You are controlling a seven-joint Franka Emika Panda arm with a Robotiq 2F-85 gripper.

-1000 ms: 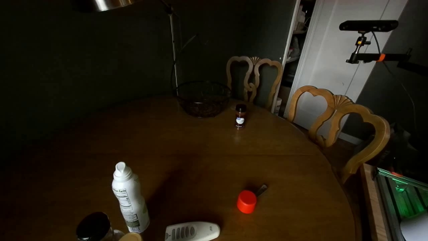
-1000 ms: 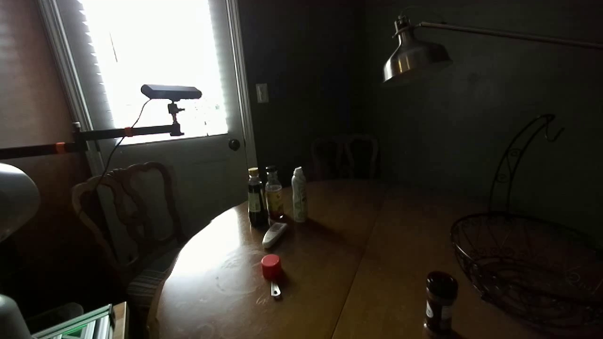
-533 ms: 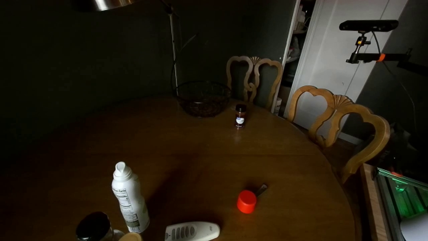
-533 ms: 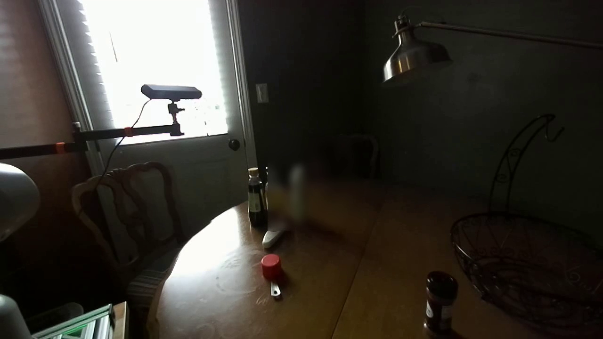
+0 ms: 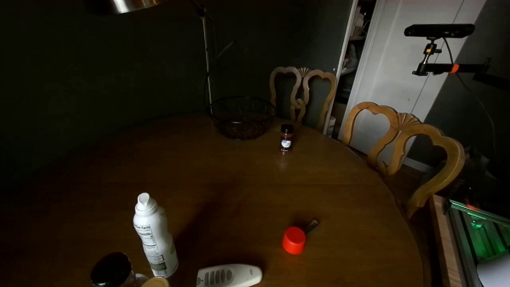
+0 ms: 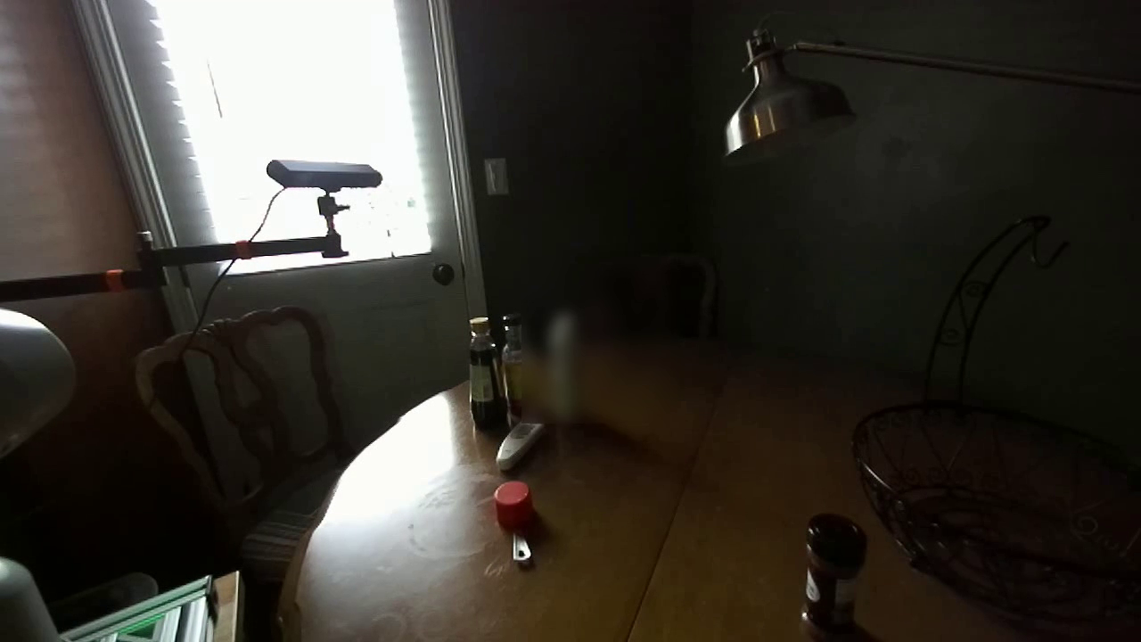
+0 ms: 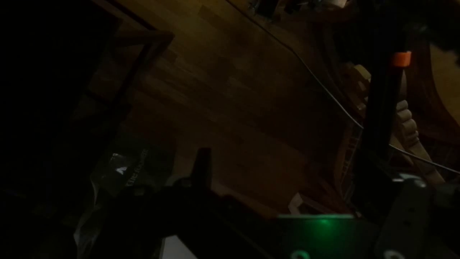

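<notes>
My gripper (image 7: 287, 156) shows only in the dark wrist view. Its fingers (image 7: 203, 163) stand wide apart with nothing seen between them, above a wooden floor (image 7: 230, 93). The other finger is hard to make out in the dark. In both exterior views a red cup (image 5: 294, 240) (image 6: 513, 506) with a metal handle (image 5: 311, 226) lies on the round wooden table (image 5: 239, 167). A white handset (image 5: 231, 276) (image 6: 519, 446) and a white spray bottle (image 5: 155, 239) are near it. A dark-lidded spice jar (image 5: 286, 138) (image 6: 833, 575) stands by a black wire basket (image 5: 243, 119) (image 6: 989, 517).
Dark bottles (image 6: 484, 374) stand at the table's edge by the handset. A metal lamp (image 6: 784, 111) hangs over the table. Wooden chairs (image 5: 432, 133) surround it. A camera on a black arm (image 5: 439, 30) stands beside it. In the wrist view a cable (image 7: 316, 77) crosses the floor near a plastic bag (image 7: 125, 169).
Nothing has visibly moved. In an exterior view a blurred patch covers the white spray bottle now and half a second ago, but not a second ago.
</notes>
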